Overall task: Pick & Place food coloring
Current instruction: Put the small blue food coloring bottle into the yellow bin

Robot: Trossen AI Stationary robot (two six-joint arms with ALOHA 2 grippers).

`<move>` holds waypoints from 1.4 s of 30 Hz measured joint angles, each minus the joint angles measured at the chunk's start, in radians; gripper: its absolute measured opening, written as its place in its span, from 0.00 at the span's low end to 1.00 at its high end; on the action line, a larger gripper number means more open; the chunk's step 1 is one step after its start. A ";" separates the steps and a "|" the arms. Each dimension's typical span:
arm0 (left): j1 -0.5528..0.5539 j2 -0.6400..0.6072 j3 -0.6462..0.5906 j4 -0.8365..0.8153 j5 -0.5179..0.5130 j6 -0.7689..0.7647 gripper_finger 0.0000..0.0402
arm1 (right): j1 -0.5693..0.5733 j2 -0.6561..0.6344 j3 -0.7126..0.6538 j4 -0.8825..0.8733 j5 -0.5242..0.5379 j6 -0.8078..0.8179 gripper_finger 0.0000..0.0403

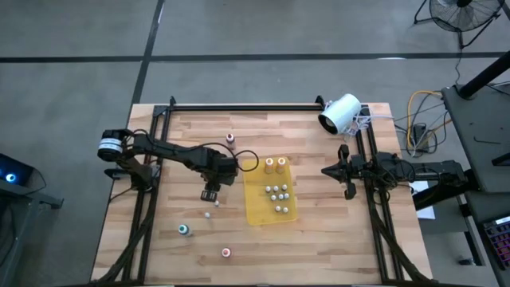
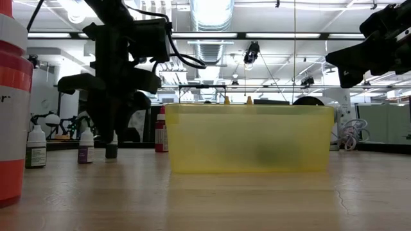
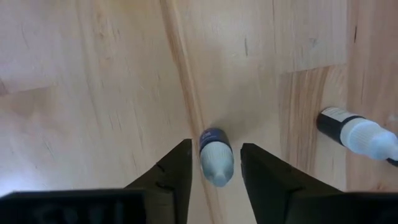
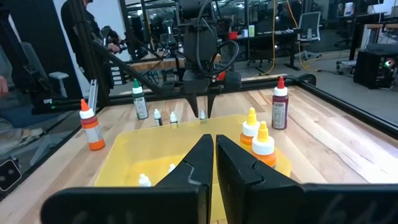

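In the low view, an orange-and-white bottle (image 2: 13, 102) is seen nearest, at the counter (image 2: 257, 199) edge. Behind it two small dropper bottles (image 2: 36, 146) stand, and beside them the left gripper (image 2: 111, 151) is lowered over a third small bottle (image 3: 216, 155). In the left wrist view the fingers (image 3: 171, 177) are spread on both sides of this bottle; contact with it cannot be confirmed, so the bottle is judged as not yet gripped. Another small bottle (image 3: 357, 132) stands upright near it.

The yellow tray (image 1: 259, 209) is placed in the middle of the counter. Two yellow-capped bottles (image 1: 276, 164) and a group of small whitish bottles (image 1: 278, 195) are already inside it, so a good part of the task is judged as done.

Left outside are the bottle under the left gripper, a teal-topped bottle (image 1: 183, 229), a pink-topped one (image 1: 226, 253) and a maroon one (image 1: 230, 139), all well apart from the tray.

The right gripper (image 4: 215, 163) waits at the far side of the tray, its fingers pressed together and holding nothing. The white cylinder device (image 1: 340, 112) is seen at the counter's corner.
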 joint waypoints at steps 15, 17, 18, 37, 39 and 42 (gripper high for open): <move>-0.003 -0.001 0.024 -0.044 -0.021 -0.031 0.10 | 0.000 0.000 0.000 0.000 0.000 0.000 0.03; -0.003 -0.001 0.048 -0.074 -0.021 -0.038 0.10 | 0.000 0.000 0.000 0.000 0.000 -0.002 0.03; -0.003 -0.001 0.061 -0.094 -0.022 -0.045 0.10 | 0.000 0.000 0.000 0.000 0.000 -0.002 0.03; -0.060 0.049 0.441 -0.190 -0.016 -0.261 0.10 | 0.000 0.000 0.000 0.000 0.000 -0.001 0.03; -0.066 0.076 0.472 -0.193 -0.007 -0.263 0.10 | 0.000 0.000 0.000 0.000 0.000 -0.002 0.03; -0.069 0.122 0.520 -0.196 0.000 -0.278 0.10 | 0.000 -0.001 0.000 -0.001 0.000 0.000 0.03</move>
